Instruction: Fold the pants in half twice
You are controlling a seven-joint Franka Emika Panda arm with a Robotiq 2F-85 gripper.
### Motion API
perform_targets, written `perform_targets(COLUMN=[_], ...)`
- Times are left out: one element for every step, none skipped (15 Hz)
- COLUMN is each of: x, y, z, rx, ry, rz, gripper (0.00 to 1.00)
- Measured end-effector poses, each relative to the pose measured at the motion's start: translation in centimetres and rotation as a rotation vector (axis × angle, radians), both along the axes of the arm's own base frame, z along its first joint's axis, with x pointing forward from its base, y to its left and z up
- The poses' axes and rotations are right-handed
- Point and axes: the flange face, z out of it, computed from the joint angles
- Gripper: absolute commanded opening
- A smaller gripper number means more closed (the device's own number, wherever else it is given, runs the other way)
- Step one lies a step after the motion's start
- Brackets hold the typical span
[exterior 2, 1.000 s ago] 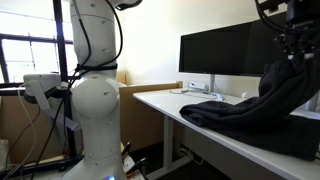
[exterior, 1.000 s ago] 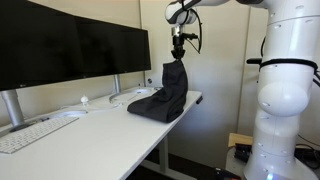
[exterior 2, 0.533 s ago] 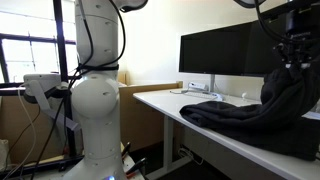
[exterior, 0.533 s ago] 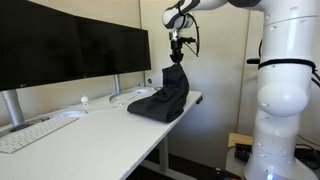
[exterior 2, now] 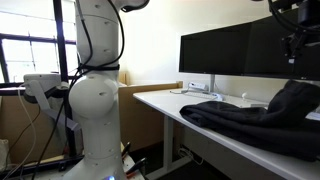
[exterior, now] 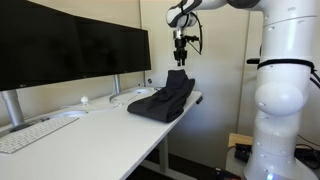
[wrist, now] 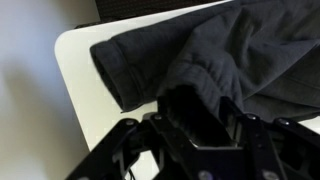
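Hand hangs empty just above the pants, its fingers parted and clear of the cloth. Those dark pants lie in a loose heap at the far corner of the white worktop, one hemmed leg showing in the wrist view. Beside them stand black monitors, with a white keyboard well apart.
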Motion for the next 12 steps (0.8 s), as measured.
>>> perform_targets(x=[-0.1, -0.2, -0.3, -0.3, -0.3, -0.3, -0.2, -0.1, 0.0, 0.2, 0.5, 0.8], y=[-0.2, -0.3, -0.5, -0.5, -0.5, -0.5, -0.4, -0.3, 0.0, 0.3, 0.7, 1.3], z=[0.2, 0.3, 0.4, 0.4, 0.4, 0.4, 0.4, 0.5, 0.5, 0.7, 1.1, 1.7], rx=[-0.002, -0.003, -0.004, -0.004, -0.004, -0.004, -0.005, -0.005, -0.006, -0.007, -0.01, -0.015], ry=[-0.002, -0.003, -0.004, -0.005, -0.004, -0.004, -0.004, -0.004, -0.005, -0.008, -0.015, -0.026], rz=[0.003, 0.006, 0.009, 0.011, 0.012, 0.014, 0.016, 0.019, 0.024, 0.031, 0.04, 0.053], gripper=[0.93, 0.98, 1.0, 1.0, 1.0, 1.0, 1.0, 1.0, 1.0, 1.0, 1.0, 1.0])
